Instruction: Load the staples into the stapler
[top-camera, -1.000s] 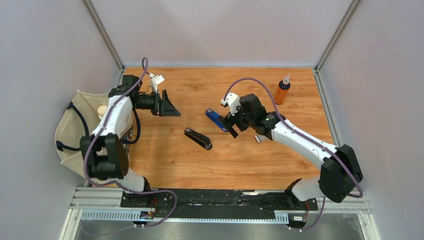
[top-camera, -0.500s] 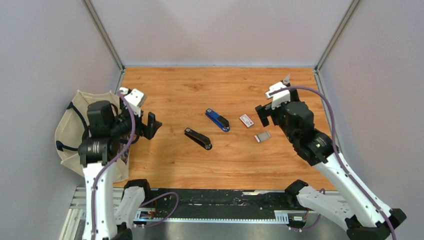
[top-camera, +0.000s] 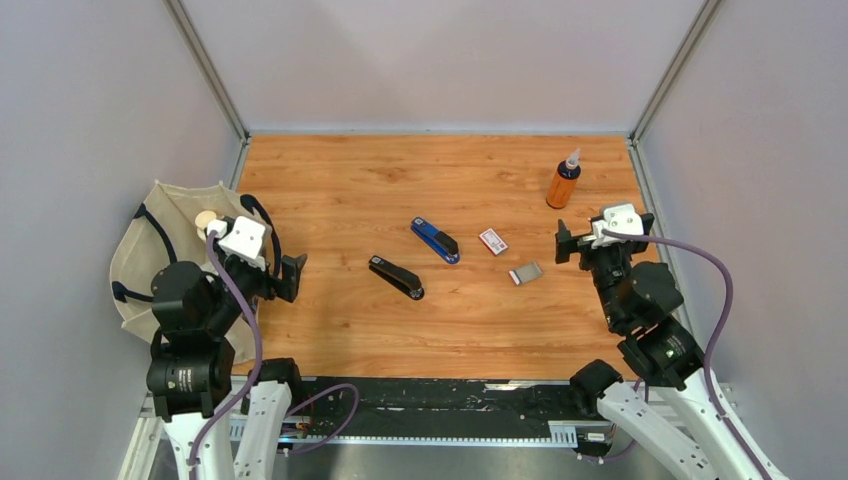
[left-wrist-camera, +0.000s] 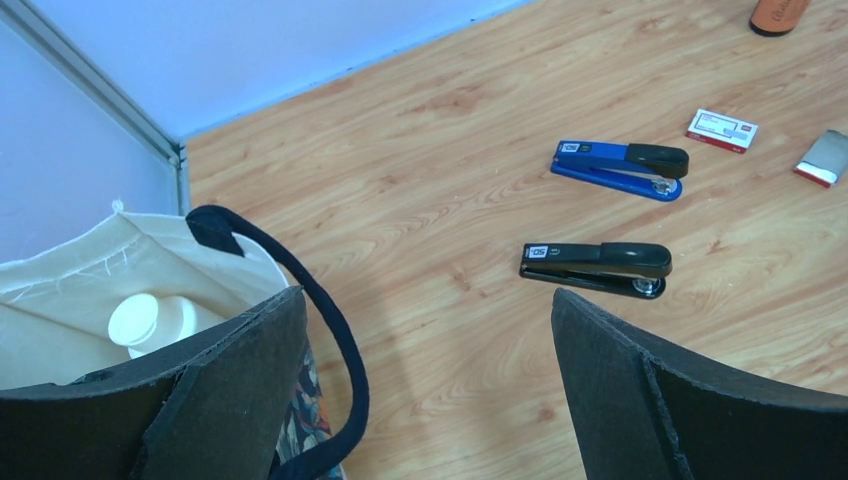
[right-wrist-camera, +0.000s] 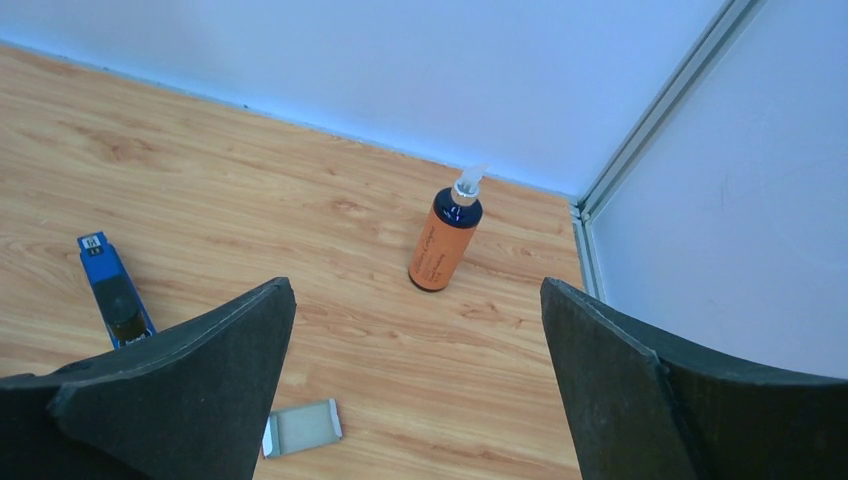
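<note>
While both arms sit low at the left and right sides of the overhead view, the staples box (top-camera: 492, 241), small and white with a red-pink label, lies flat on the wooden table (top-camera: 400, 170) a little right of the frame's centre. Just below and to the right of it, apart from it, lies the silvery-grey staple strip (top-camera: 525, 273), tilted a little. Left of the box and near it is the blue stapler (top-camera: 435, 240), closed and lying on a diagonal. The black stapler (top-camera: 396, 277) lies closed below and left of the blue one, at much the same angle. Neither stapler touches the other or the staples.

The orange bottle (top-camera: 563, 184) stands upright toward the upper right of the table, well apart from the box. At the left edge, a cream tote bag (top-camera: 135, 262) with dark handles sags open, with a white lidded container (left-wrist-camera: 135, 320) inside it.

The left gripper (left-wrist-camera: 425, 300) hovers above the bag's rim, its jaws spread wide with nothing between them. The right gripper (right-wrist-camera: 415, 290) hangs at the right of the table, likewise gaping wide and holding nothing.
</note>
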